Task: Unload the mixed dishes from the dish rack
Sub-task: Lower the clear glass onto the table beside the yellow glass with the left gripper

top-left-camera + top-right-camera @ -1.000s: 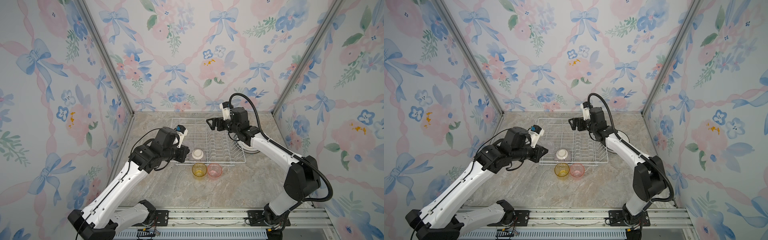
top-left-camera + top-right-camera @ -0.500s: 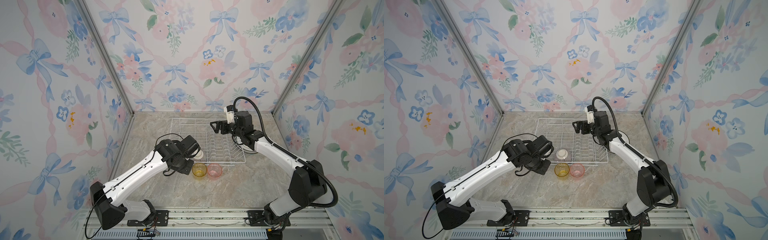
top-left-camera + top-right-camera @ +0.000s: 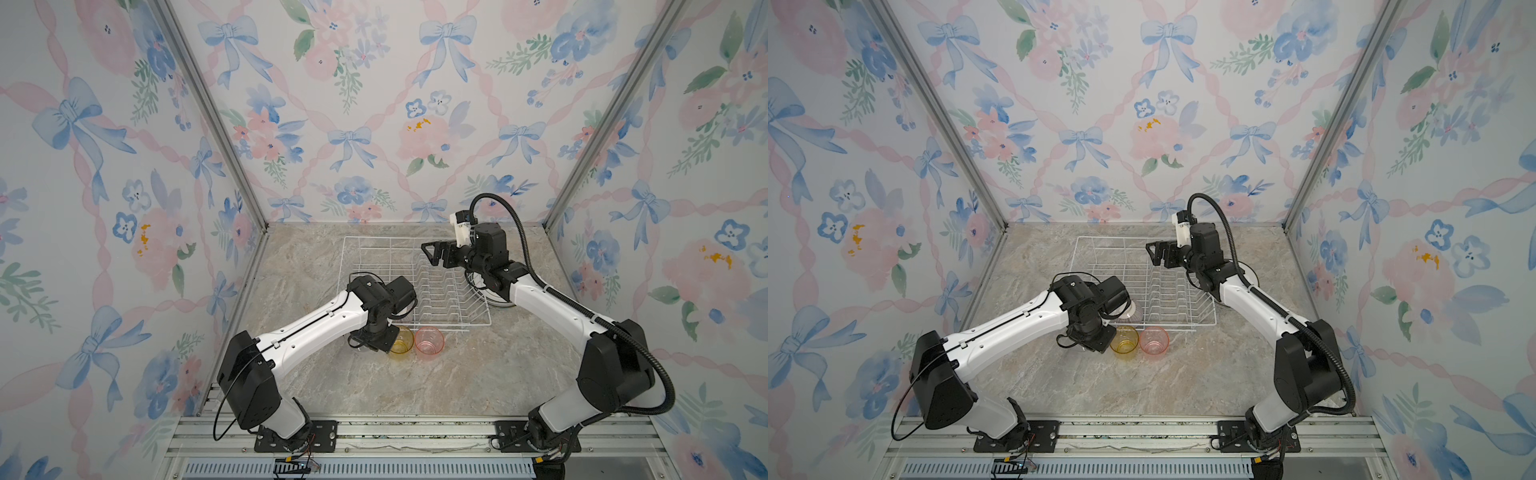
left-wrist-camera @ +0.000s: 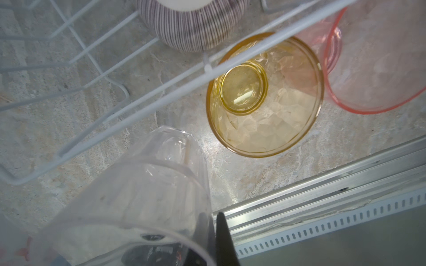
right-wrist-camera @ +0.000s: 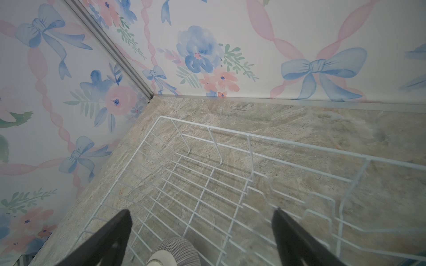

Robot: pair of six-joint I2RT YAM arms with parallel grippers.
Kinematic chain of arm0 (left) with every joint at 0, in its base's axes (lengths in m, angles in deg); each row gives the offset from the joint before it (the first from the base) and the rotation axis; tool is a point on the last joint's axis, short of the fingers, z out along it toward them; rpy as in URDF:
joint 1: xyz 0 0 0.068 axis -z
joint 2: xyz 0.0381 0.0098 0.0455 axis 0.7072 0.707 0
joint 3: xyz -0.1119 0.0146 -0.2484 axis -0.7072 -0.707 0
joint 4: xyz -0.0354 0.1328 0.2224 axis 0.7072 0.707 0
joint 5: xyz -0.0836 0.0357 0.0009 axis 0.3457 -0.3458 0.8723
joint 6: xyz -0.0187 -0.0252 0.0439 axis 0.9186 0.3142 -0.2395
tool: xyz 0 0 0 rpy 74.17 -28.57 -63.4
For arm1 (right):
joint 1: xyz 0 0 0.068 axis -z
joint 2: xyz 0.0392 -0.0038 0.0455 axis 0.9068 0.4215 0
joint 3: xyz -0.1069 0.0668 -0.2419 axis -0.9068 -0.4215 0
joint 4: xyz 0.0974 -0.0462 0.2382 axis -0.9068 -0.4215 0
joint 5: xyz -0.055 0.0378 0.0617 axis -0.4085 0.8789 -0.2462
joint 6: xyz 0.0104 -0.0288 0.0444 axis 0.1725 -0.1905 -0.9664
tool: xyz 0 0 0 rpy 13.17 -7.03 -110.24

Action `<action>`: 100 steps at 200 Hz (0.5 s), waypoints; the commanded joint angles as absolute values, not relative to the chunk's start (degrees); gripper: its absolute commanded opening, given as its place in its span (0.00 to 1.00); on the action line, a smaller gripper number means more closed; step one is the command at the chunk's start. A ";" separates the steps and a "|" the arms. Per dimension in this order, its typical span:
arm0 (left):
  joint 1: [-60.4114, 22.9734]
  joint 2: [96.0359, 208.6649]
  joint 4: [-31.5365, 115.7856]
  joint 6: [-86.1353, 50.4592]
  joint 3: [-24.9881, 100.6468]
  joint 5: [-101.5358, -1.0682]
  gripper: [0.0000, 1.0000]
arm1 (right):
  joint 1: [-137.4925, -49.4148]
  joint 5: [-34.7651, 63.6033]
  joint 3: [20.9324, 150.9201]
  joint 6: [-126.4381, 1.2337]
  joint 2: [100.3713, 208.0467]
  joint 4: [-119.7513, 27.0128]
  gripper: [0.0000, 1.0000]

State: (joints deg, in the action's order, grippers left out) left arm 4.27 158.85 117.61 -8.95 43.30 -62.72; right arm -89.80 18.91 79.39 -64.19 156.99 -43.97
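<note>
Our left end effector (image 4: 211,228) is clamping shut on the clear tumbler (image 4: 147,184) at the lower middle of the left wrist view. It is holding it just outside the dish rack (image 3: 374,237), beside the yellow tumbler (image 3: 401,338) and pink tumbler (image 3: 429,340) on the bench (image 3: 457,382). Our right end effector (image 5: 201,213) is hovering wide open and empty over the rack. The plates (image 3: 494,301) are lying stacked right of it. We are judging that only the striped bowl (image 4: 191,25) is left inside.

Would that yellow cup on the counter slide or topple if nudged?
The yellow tumbler looks thin and translucent, so probably light. Its base is narrower than its rim; a high push might tip it. It would likely bump the pink tumbler close beside.
</note>
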 commanded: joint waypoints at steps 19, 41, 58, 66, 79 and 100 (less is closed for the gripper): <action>4.11 163.19 113.15 -13.63 41.48 -59.80 0.00 | -89.37 19.33 78.54 -64.55 154.79 -43.57 0.97; 3.21 164.78 112.44 -14.99 40.05 -59.08 0.00 | -89.34 18.78 78.20 -64.33 154.31 -43.84 0.97; 2.26 164.99 111.72 -15.78 38.93 -58.71 0.00 | -89.33 18.56 77.99 -64.32 154.12 -44.04 0.97; 1.81 164.82 111.38 -16.09 38.53 -58.65 0.00 | -89.37 18.45 77.98 -64.33 154.13 -44.13 0.97; 1.12 164.60 111.03 -16.51 38.15 -58.55 0.00 | -89.40 18.41 78.06 -64.32 154.29 -44.24 0.97; 0.19 164.12 109.71 -17.36 37.55 -57.74 0.00 | -89.48 18.41 78.44 -64.32 154.78 -44.57 0.97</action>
